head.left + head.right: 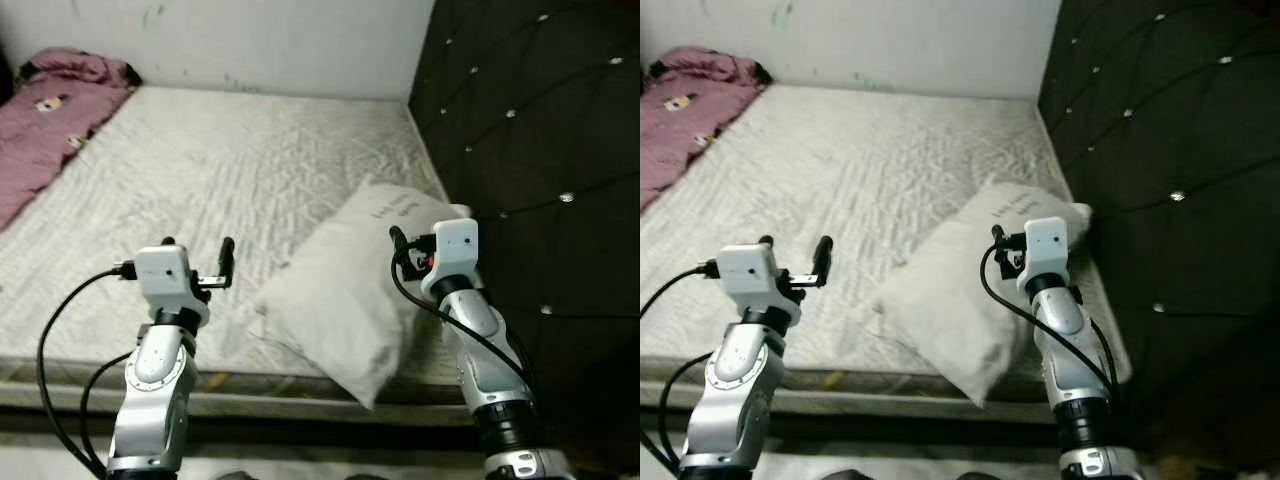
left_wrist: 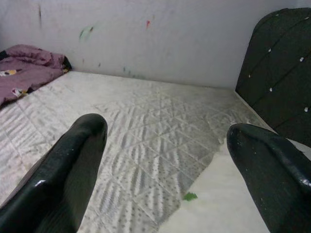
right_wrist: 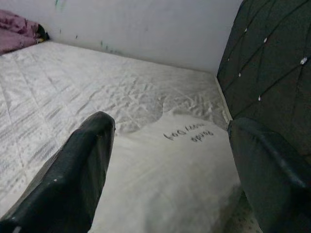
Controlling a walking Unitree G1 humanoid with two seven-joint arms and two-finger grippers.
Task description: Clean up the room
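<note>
Two silver arms rise at the near edge of the scene, each ending in a gripper of two black fingers. The left gripper (image 1: 198,250) hovers over the near part of the mattress, its fingers spread apart with nothing between them. The right gripper (image 3: 170,160) hangs just above the pillow, fingers likewise spread wide and empty.

One bed fills the space ahead: a single mattress (image 1: 210,170) with a pale quilted cover in a diamond stitch. One dark tufted headboard (image 1: 540,150) with small shiny studs stands along the robot's right side of the bed, and a white wall (image 1: 260,40), marked with a few small coloured smudges, runs behind it.

One purple blanket (image 1: 50,120) lies bunched at the far left corner of the mattress. One white pillow (image 1: 350,290) with a line of dark writing lies tilted at the near right corner, close beside the headboard, its lower corner overhanging the mattress edge. One tiny green scrap (image 2: 190,196) sits on the cover just beside the pillow.
</note>
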